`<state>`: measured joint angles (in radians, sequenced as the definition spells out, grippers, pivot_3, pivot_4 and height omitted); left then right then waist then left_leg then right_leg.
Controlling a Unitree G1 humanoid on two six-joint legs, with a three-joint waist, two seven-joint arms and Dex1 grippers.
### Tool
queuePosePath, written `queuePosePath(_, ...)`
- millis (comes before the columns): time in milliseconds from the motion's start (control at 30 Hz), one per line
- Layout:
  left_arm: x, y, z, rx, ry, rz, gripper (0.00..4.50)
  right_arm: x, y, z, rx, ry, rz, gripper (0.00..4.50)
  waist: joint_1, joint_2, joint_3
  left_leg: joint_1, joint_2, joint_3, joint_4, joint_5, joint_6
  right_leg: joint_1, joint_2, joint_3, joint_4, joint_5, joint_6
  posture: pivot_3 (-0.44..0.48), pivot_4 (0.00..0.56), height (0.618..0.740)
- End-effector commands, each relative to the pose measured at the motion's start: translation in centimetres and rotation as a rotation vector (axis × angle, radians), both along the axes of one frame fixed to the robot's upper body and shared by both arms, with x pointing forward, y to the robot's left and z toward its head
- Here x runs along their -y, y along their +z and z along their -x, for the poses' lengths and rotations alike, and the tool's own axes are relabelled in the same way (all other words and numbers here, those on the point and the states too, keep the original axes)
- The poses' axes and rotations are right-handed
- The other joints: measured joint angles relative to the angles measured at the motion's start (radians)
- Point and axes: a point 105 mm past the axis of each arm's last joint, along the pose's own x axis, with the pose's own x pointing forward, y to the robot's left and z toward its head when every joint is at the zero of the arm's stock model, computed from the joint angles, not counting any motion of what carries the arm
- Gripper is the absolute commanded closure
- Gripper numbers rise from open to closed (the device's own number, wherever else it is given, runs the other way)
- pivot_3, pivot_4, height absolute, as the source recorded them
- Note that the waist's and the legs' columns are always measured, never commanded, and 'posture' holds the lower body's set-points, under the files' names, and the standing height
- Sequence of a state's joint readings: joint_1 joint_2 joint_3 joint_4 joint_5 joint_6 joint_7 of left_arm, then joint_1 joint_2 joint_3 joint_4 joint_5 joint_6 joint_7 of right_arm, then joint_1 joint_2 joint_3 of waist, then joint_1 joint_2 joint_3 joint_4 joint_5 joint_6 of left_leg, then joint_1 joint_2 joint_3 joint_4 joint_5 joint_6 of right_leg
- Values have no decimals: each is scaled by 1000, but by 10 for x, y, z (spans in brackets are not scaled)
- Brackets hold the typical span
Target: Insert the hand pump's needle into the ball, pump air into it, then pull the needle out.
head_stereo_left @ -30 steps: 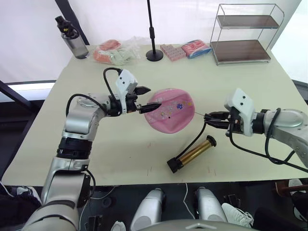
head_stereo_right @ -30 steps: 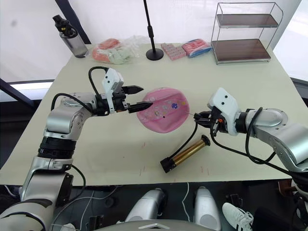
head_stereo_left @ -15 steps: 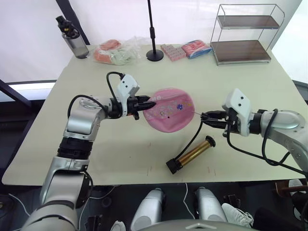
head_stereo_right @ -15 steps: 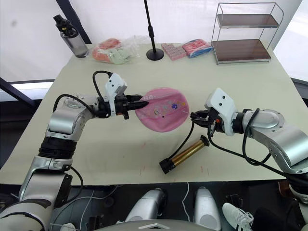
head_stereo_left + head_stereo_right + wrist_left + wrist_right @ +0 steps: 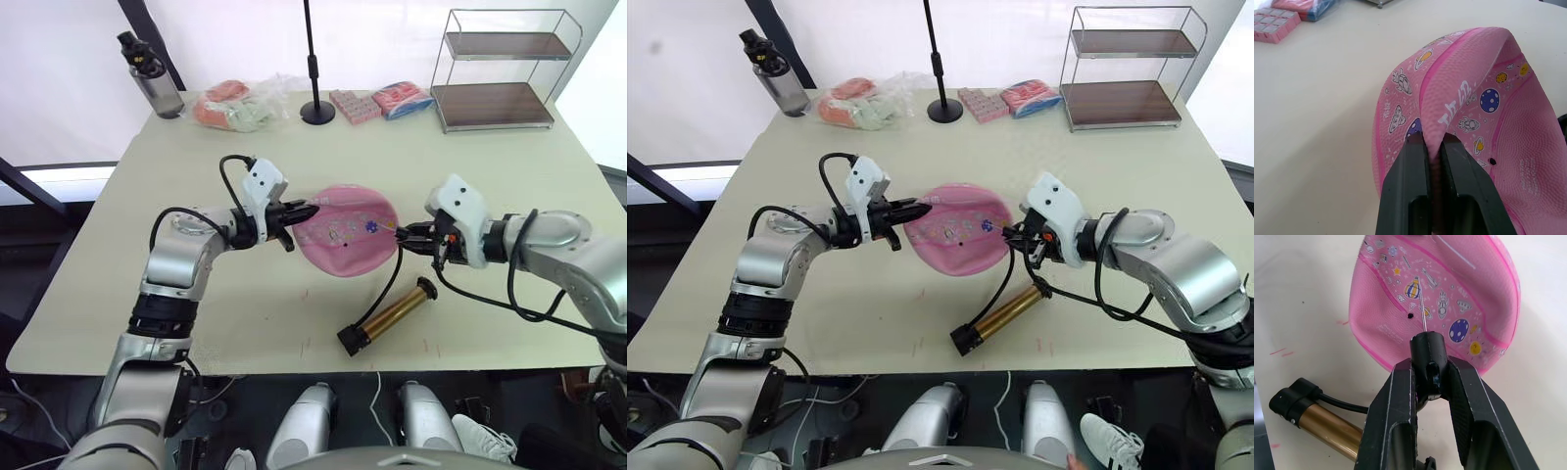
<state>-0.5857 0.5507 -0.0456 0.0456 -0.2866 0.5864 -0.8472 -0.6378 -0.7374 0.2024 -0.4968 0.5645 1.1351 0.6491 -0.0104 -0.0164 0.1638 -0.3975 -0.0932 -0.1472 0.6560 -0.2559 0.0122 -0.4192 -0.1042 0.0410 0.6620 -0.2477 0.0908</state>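
The ball (image 5: 345, 229) is a flattish pink disc with small printed pictures, tilted up off the table. My left gripper (image 5: 302, 211) is shut on a fold of its rim, seen close in the left wrist view (image 5: 1434, 142). My right gripper (image 5: 1427, 363) is shut on the black end of the pump's hose. The needle (image 5: 1422, 313) sticks out from it and points at the ball's face, just beside the small dark valve hole (image 5: 1409, 316). Whether the tip touches the rubber is unclear. The hand pump (image 5: 392, 313), bronze-gold with black caps, lies on the table below the ball.
Along the table's far edge stand a water bottle (image 5: 150, 75), bagged packets (image 5: 233, 106), a black stand base (image 5: 316, 113), pink packets (image 5: 353, 105) and a wire shelf (image 5: 505, 69). Bare tabletop (image 5: 265, 313) lies behind the ball.
My left gripper went from wide open to shut on the ball's rim. My right gripper carried the needle leftward, up to the ball's face.
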Motion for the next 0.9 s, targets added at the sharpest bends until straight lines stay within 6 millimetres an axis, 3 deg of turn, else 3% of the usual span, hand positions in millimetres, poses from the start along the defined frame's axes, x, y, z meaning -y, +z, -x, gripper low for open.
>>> queuePosePath(33, 8, 18, 6, 88, 8, 22, 4402, -8, 1, 2, -71, 16, 15, 4125, -2, 0, 0, 0, 0, 0, 0, 0, 0, 0, 0, 0, 0, 0, 0, 0, 150, 736)
queuePosePath(333, 22, 10, 14, 133, 68, -4, 4402, -17, -3, -13, -204, -69, 60, 4125, -2, 0, 0, 0, -2, 1, 1, 0, 0, 0, -2, 2, 1, 0, 0, 0, 150, 736)
queuePosePath(633, 29, 6, 15, 153, 138, 29, 4402, -29, -15, -22, -273, -114, 212, 4125, 0, 0, 0, 0, -4, 1, 2, 0, 0, 0, -3, 2, 1, 1, 1, 0, 150, 736)
queuePosePath(900, 32, -1, 20, 137, 136, 37, 4402, -43, -12, -39, -250, -156, 238, 4125, -3, 0, 0, -1, -5, 1, 6, 0, 1, 0, -3, 2, 2, 1, 2, 0, 150, 736)
